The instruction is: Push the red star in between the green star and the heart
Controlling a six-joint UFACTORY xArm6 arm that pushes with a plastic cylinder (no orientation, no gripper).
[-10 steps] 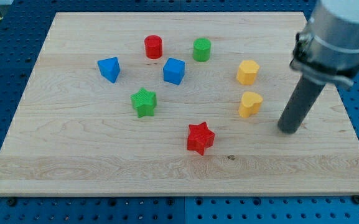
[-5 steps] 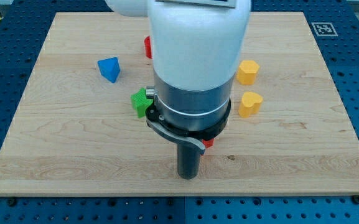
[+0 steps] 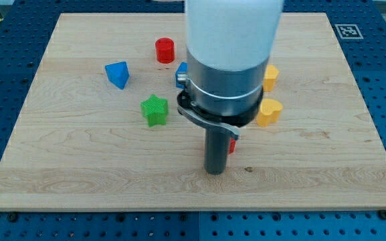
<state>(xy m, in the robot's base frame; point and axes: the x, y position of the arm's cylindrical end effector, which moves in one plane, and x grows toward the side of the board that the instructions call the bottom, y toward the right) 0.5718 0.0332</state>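
Observation:
My tip [image 3: 215, 171] rests on the board at the view's bottom middle, right in front of the red star [image 3: 232, 144], which is almost wholly hidden behind the rod; only a red sliver shows at the rod's right. The green star [image 3: 154, 110] lies to the left of the rod. The yellow heart [image 3: 270, 112] lies to the right, partly covered by the arm's body. The red star sits lower in the view than both of them.
A blue triangular block [image 3: 117, 73] and a red cylinder [image 3: 164, 50] lie at the upper left. A blue block [image 3: 180, 72] and a yellow block [image 3: 270, 77] peek out from behind the arm. The wooden board [image 3: 59, 167] ends near the view's bottom.
The arm swung in from the right to the bottom middle, then shifted slightly right. It now uncovers the green star and covers more of the yellow blocks. The red star stays hidden.

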